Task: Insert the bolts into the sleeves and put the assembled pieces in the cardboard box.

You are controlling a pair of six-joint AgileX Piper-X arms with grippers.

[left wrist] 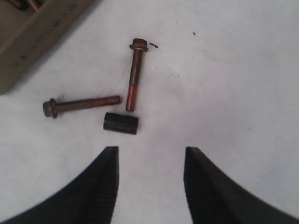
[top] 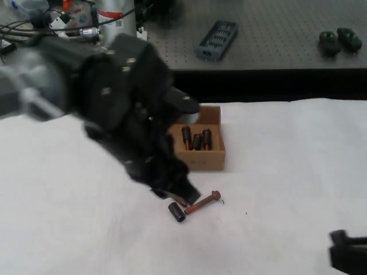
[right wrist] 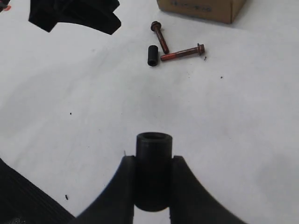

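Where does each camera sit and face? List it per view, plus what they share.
High view: behind the arms, facing forward and down over the bench; left arm looms above the loose sleeve.
Left wrist view: faces down at two bolts; own jaws open.
Right wrist view: raised, facing down at the white surface; own jaws shut on a second sleeve.
Shared: all three show the loose sleeve and cardboard box.

Pretty bright, even overhead light; the white surface [top: 298, 172] looks nearly washed out, and the bolts [left wrist: 135, 74] only throw faint soft shadows.
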